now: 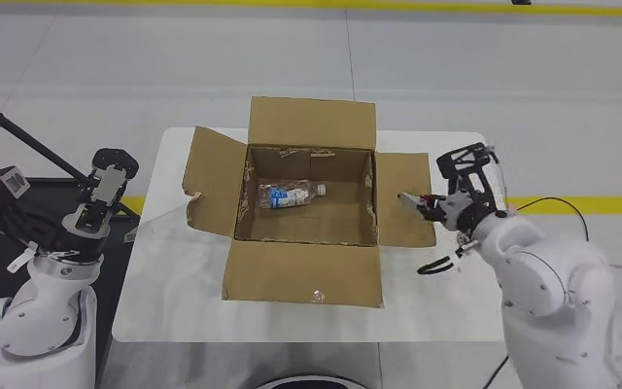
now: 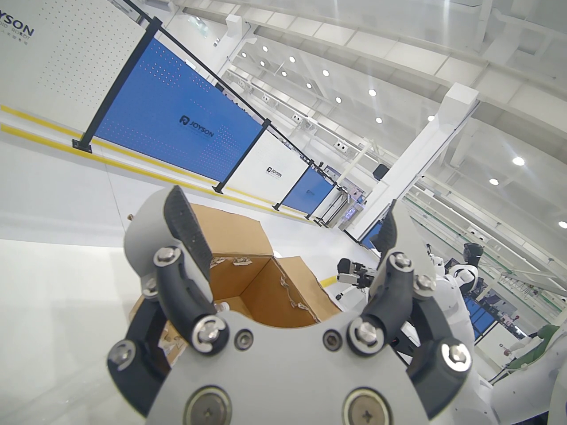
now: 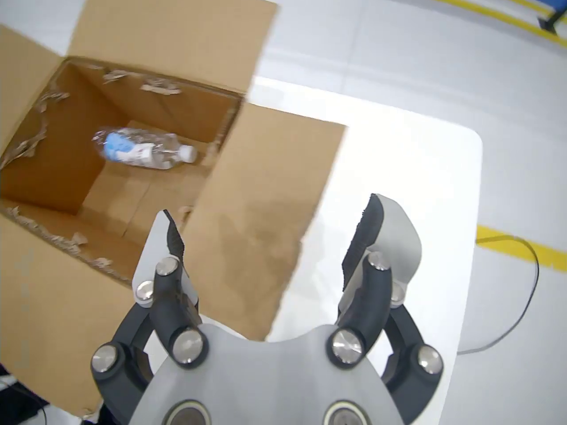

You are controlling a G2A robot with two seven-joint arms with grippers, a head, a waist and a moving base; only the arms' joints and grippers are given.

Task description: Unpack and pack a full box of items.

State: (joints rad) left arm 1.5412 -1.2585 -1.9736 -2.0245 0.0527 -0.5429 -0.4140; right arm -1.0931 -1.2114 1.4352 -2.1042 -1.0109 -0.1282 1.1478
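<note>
Cardboard box [image 1: 301, 274], flaps open, on table [image 1: 175, 292]; 1 clear bottle [image 1: 290, 195] lying on its floor, label prob. blue. My right claw [image 3: 271, 214]: spread apart, empty, over box's right flap. Also my left claw [image 2: 283, 207]: apart, beside table's left edge.

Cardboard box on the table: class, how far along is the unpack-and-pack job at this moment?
Done: the box has its four flaps open. In hand: nothing; the left gripper and right gripper are open and empty. Left: one plastic bottle lies on its side inside, not yet lifted out.
</note>
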